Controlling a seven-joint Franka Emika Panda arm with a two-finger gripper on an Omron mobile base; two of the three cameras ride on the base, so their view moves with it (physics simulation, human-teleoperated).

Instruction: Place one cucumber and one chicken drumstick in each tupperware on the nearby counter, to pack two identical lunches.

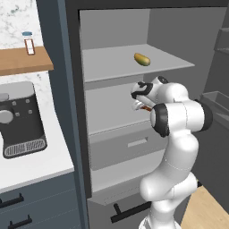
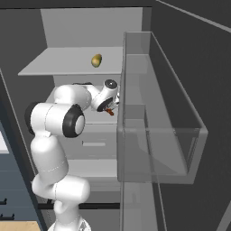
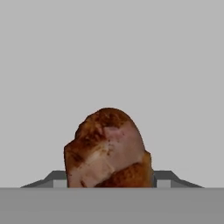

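Red-brown chicken drumstick (image 3: 107, 148) sits low centre in the hand view, bulbous end toward the camera, mottled with paler patches. Dark finger tips (image 3: 54, 178) flank it on either side at the bottom edge, pressed against it; the tool (image 3: 107, 181) is closed on the drumstick. Plain grey surface behind it.

Left base view: white arm rises from lower right, elbow folded mid-frame, wrist reaching into an open fridge. Tool (image 1: 142, 106) at centre of frame, level with the middle shelf (image 1: 112, 114), a sliver of red-brown meat (image 1: 146, 108) showing at its tip. Right base view gives the same: tool (image 2: 109, 109) left of centre, small red-brown bit (image 2: 109, 111) beneath it, over the middle shelf.

Below the tool, a grey drawer front (image 1: 127, 147) with a recessed handle. Further back and higher, upper shelf (image 1: 134, 62) carries one yellow-green oval item (image 1: 142, 59), upper centre of frame; well apart from the tool. Same item (image 2: 96, 60) upper left-centre in the right base view.

Clear door bin (image 2: 158, 135) fills right-centre of the right base view.

Left edge of the left base view: white bench (image 1: 31, 161) with a dark coffee machine (image 1: 20, 118); above it a wooden shelf (image 1: 24, 60) with a small white bottle (image 1: 28, 43).
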